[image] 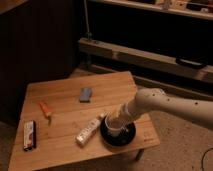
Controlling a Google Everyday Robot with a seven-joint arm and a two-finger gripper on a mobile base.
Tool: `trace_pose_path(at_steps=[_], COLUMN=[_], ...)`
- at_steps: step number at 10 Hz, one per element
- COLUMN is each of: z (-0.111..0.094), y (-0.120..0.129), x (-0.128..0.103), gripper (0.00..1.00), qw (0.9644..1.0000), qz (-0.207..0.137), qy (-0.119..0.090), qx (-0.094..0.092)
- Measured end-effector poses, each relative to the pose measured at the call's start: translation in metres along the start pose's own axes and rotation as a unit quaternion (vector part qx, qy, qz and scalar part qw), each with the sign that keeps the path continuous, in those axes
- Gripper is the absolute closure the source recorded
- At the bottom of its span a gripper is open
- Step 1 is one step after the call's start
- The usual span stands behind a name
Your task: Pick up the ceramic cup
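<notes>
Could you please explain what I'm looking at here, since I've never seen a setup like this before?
This is a single camera view looking down at a low wooden table. The pale tube coming in from the right is a robot arm; the robot has just this one arm, on a rolling base. At its tip is the gripper, a two-finger claw, reaching down at the ceramic cup, which sits on a black plate near the table's front right corner. The claw is open and nothing has been lifted. Also on the table: a white bottle lying beside the plate, a small blue-grey object, an orange item and a dark flat packet at the left edge.
</notes>
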Motion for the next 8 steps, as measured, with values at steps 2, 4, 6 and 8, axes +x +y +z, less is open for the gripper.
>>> trace_pose_path(at_steps=[2, 4, 6, 8], z=[0.007, 0.019, 0.033, 0.038], y=[0.0, 0.001, 0.004, 0.004], x=[0.004, 0.007, 0.009, 0.01], gripper=[0.44, 0.66, 0.88, 1.0], qw=[0.9999, 0.9995, 0.9989, 0.9987], qz=[-0.002, -0.006, -0.009, -0.01], qy=[0.012, 0.03, 0.045, 0.05], qx=[0.0, -0.001, -0.004, -0.005])
